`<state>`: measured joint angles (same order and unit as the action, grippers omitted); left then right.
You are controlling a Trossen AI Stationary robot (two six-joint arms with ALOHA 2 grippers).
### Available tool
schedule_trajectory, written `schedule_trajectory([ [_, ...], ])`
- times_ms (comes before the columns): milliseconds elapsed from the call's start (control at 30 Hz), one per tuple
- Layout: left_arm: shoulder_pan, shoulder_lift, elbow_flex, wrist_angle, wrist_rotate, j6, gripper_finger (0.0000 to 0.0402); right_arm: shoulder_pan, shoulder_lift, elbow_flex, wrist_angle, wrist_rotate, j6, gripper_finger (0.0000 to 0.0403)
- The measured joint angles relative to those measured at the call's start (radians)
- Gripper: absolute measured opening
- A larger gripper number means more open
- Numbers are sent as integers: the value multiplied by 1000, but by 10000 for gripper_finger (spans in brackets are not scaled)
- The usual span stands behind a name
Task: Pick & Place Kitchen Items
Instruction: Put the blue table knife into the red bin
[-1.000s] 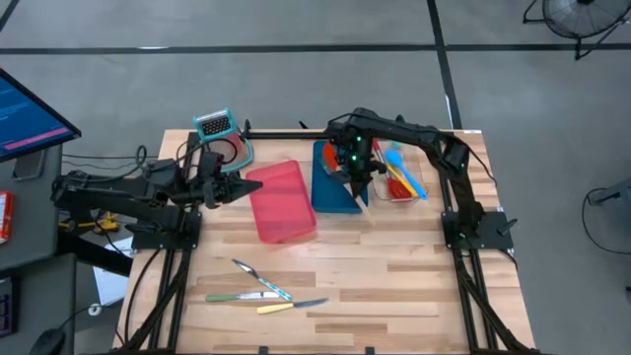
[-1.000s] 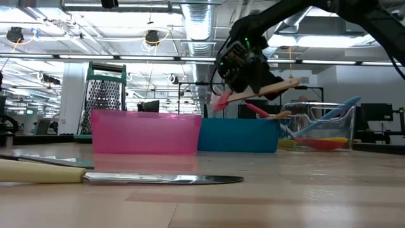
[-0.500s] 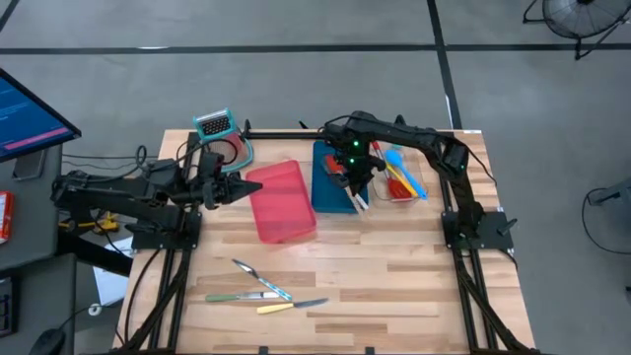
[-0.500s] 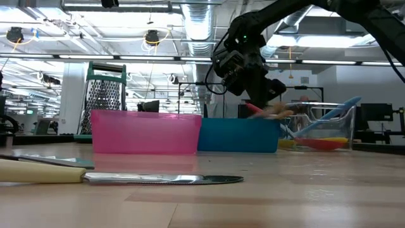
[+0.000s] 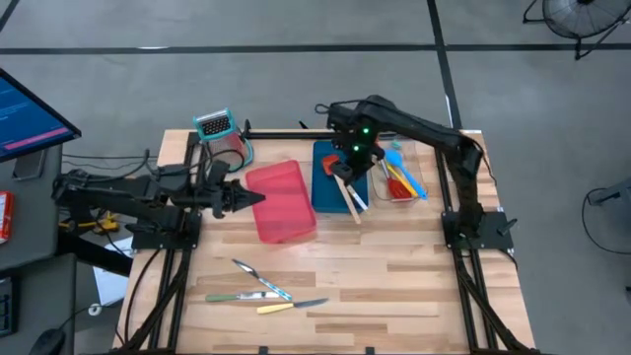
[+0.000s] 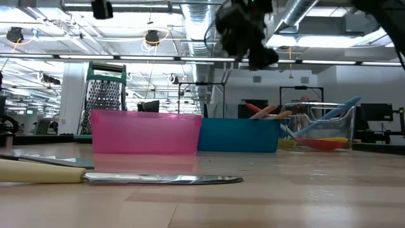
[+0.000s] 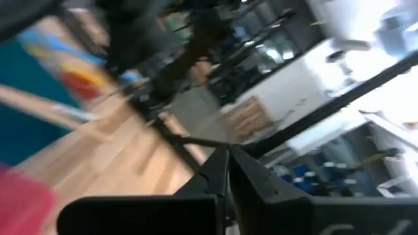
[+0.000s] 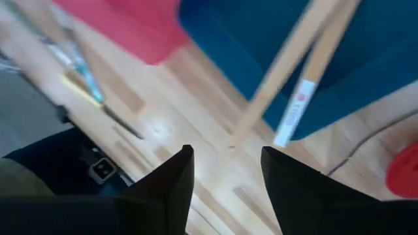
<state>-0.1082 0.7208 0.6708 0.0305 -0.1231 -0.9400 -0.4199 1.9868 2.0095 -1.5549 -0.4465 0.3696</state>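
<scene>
Two wooden-handled spatulas [image 5: 349,198] lie in the blue tray [image 5: 325,192], their handles [image 8: 297,62] sticking out over its near rim. My right gripper [image 5: 347,161] hangs open above them, high in the low view [image 6: 243,28], touching nothing. Colourful spoons [image 5: 399,177] lie in the clear tray [image 5: 419,170]. Slim knives [image 5: 264,294] lie flat on the table near its front edge. My left gripper [image 5: 254,199] hovers shut and level at the left edge of the pink tray [image 5: 284,202], holding nothing.
A teal-framed grater [image 5: 213,125] stands at the far left. The three trays sit side by side across the far half of the table. A knife [image 6: 126,178] lies close to the low camera.
My right gripper lowered a wooden-handled spatula into the blue tray, opened, let it go and rose well clear. The spatula now rests in the tray with its handle over the near rim. My left gripper's fingertips swung a little toward the pink tray.
</scene>
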Motion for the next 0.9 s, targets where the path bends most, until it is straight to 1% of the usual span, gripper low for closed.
schedule_trajectory([
  [167,-47,0,0,-128,-124,-3,1,77,-140,13,33,14,30,171],
  [233,-70,0,0,-168,-161,-7,1,136,-202,13,68,51,46,166],
  [333,-112,0,0,-218,-211,-26,1,251,-301,13,123,153,93,158],
  [400,-147,0,0,-248,-252,-34,1,347,-365,13,166,246,131,153],
  [533,-221,0,0,-295,-325,-60,1,576,-448,13,217,487,217,143],
  [600,-255,1,0,-318,-349,-68,1,691,-466,13,220,612,266,138],
  [667,-290,3,0,-332,-366,-65,1,799,-466,13,222,710,313,134],
  [767,-353,10,0,-353,-364,-53,1,928,-435,13,223,789,367,129],
  [900,-426,38,0,-354,-362,-52,1,1029,-350,13,225,866,430,125],
])
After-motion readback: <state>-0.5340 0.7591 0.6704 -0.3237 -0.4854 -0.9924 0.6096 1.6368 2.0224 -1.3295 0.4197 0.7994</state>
